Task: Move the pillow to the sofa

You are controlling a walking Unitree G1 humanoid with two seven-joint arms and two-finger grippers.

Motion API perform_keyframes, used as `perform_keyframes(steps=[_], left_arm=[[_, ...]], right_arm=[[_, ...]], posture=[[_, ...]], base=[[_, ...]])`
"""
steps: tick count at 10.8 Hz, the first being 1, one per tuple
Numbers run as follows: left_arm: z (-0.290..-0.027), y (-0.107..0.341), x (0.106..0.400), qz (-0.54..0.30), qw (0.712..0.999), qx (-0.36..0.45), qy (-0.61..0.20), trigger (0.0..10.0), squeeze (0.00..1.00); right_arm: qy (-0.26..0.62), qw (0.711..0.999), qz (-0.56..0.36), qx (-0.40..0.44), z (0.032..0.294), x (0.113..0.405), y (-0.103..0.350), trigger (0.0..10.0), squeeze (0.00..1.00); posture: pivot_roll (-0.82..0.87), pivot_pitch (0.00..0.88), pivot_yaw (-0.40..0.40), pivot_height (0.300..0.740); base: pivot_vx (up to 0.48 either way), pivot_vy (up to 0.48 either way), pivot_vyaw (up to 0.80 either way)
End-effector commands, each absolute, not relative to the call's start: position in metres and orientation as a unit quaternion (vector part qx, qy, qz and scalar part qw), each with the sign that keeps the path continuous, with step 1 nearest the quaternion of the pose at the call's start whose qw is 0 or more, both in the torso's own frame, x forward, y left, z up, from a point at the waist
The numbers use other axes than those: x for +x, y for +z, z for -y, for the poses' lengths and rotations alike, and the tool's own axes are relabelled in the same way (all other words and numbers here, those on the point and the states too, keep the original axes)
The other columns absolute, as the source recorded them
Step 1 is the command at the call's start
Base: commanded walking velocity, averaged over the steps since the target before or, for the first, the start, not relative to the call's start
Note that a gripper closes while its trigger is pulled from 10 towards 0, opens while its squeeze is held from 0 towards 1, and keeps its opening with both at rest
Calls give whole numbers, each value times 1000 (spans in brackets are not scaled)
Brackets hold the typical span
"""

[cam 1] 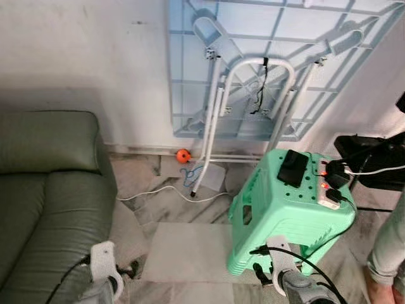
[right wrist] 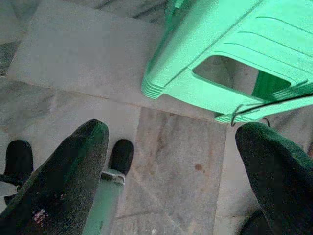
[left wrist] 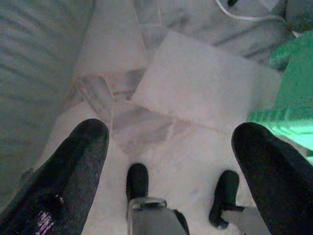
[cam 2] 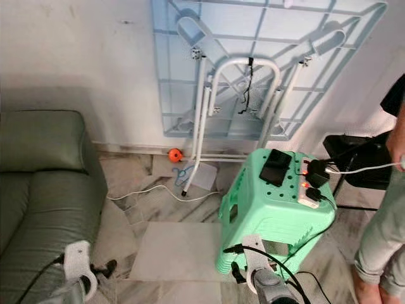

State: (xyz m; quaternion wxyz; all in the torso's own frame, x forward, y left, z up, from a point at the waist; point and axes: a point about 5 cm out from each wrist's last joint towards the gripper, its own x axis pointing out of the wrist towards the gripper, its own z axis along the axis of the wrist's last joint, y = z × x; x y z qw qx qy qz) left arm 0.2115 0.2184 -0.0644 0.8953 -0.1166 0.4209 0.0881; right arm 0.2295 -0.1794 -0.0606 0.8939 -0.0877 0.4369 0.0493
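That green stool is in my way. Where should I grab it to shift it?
Probably the hand slot in the stool's wall facing the sofa, reached from that side with the right tool. The top carries a phone and a plugged-in power strip, so keep it level.

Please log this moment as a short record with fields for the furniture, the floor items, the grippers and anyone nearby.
sofa: grey-green leather sofa, on the robot's left
stool: mint-green plastic stool, ahead on the right, carrying a black phone and a white power strip
wall: pale blue folded table with white metal legs leaning upright
floor: small orange ball by the wall; white cable on the marble
pillow: not seen
left gripper: open, low over the floor beside the sofa
right gripper: open, low beside the stool
person: leg at the right edge
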Motion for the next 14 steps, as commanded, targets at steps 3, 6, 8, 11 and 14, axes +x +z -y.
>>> perform_keyframes(steps=[3,6,8,11,14], left_arm=[[-216,-62,216,-415,899,-117,82,10000,0],[-216,-62,217,-415,898,-119,83,10000,0],[-216,-62,217,-415,898,-119,83,10000,0],[-216,-62,217,-415,898,-119,83,10000,0],[-216,-62,217,-415,898,-119,83,10000,0]], right_arm=[[49,890,-443,-90,181,228,-62,10000,0],[49,888,-447,-91,180,227,-63,10000,0],[49,888,-447,-91,180,227,-63,10000,0],[49,888,-447,-91,180,227,-63,10000,0],[49,888,-447,-91,180,227,-63,10000,0]], posture=[[-90,46,-53,740],[-91,44,-54,740],[-91,44,-54,740],[-91,44,-54,740],[-91,44,-54,740]], base=[[0,0,0],[0,0,0],[0,0,0],[0,0,0],[0,0,0]])
